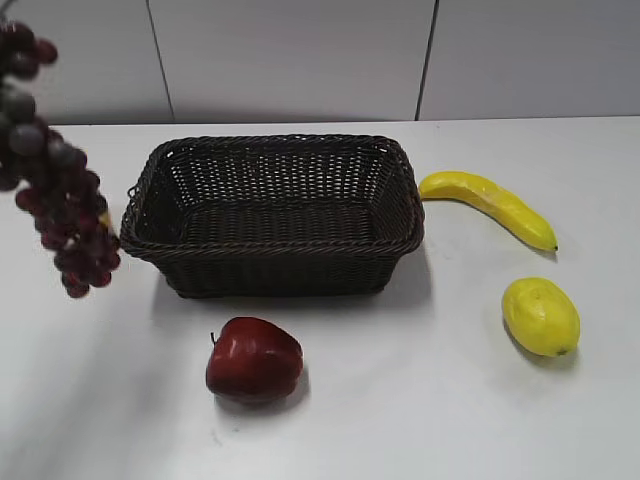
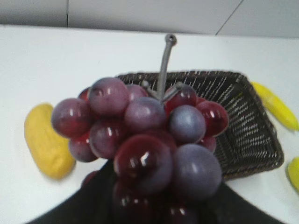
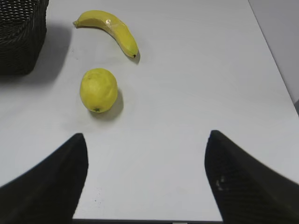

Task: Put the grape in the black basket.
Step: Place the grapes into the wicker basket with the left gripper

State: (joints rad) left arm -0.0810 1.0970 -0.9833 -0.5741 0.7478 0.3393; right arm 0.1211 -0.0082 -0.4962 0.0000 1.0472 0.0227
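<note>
A long bunch of grapes [image 1: 55, 170] hangs in the air left of the black basket [image 1: 275, 215], gripped by the left fingers [image 2: 93, 200]. It looks floppy, likely to swing. The right fingers [image 3: 51, 186] are spread wide, empty, above the tabletop [image 3: 187, 93].

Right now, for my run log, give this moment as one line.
phase: carry | left tool: shut on grape, lifted left of black basket | basket: no fruit inside | right tool: open, idle near lemon
</note>
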